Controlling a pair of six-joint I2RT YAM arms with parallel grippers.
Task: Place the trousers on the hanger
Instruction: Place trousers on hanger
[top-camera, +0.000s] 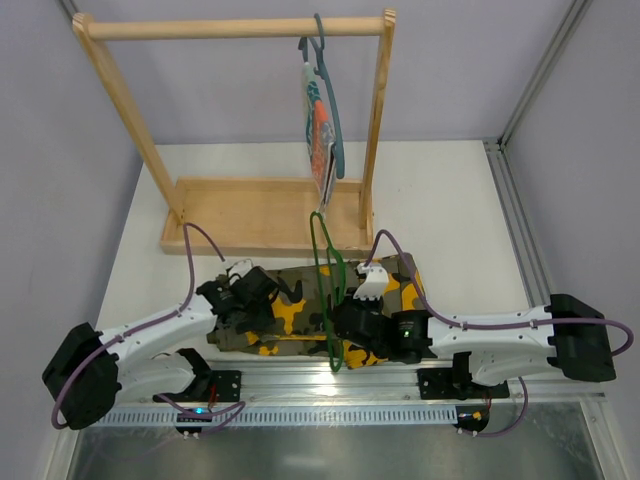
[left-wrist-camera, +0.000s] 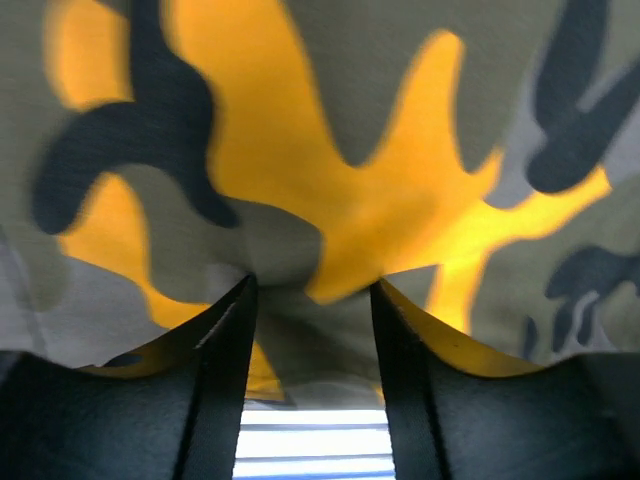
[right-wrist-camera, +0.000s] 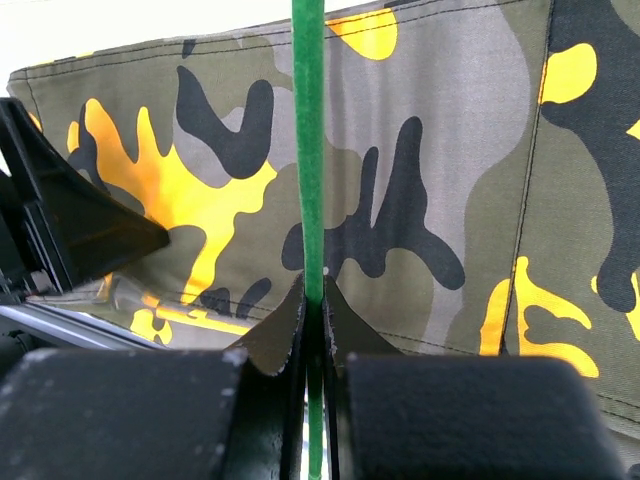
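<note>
One hanger (right-wrist-camera: 308, 150) bar vanishes between the right hand's (right-wrist-camera: 313, 300) closed fingers (right-wrist-camera: 280, 335).

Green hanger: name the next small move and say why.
Probably raise the trousers' near edge with the left gripper, whose fingers straddle it; the right gripper is shut on the green hanger, which is held up above the cloth. A raised edge would let the bar slide under.

left arm (top-camera: 160, 323): white shell, black joints | right arm (top-camera: 490, 335): same | left claw (left-wrist-camera: 312, 300), right claw (right-wrist-camera: 313, 300): black | cables (top-camera: 188, 262) behind claws: purple
</note>
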